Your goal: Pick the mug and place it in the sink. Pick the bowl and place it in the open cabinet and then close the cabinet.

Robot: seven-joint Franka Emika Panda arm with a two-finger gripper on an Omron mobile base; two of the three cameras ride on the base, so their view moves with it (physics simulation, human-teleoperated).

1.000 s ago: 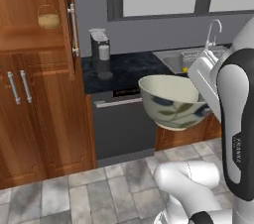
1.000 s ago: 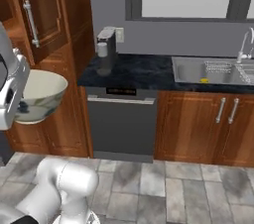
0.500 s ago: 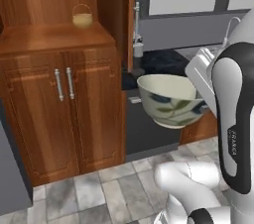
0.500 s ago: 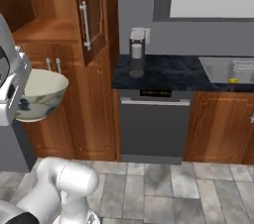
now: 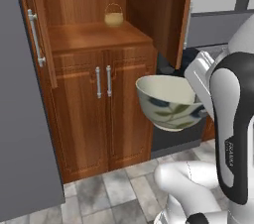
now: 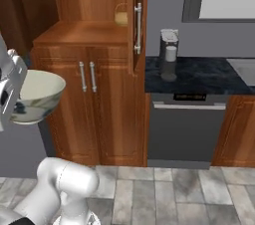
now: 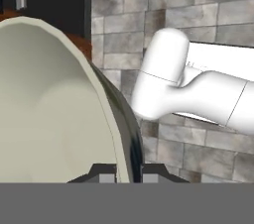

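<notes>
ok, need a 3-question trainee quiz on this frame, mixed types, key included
1. True or false: the gripper is shut on the rim of the bowl.
2. What sits on the shelf of the open cabinet? A) small woven basket B) yellow mug C) kettle
3. Fill in: below that shelf is a double-door ____ with two silver bar handles.

Key: 1 true; 2 A, the basket; 3 cupboard.

The bowl (image 5: 170, 101) hides the gripper's fingers in the left base view, and the picture's left edge cuts off its near side in the right base view. The cabinet (image 5: 94, 29) runs past the top edge, its upper shelves unseen. The small basket (image 5: 113, 16) is too small to tell its contents.
</notes>
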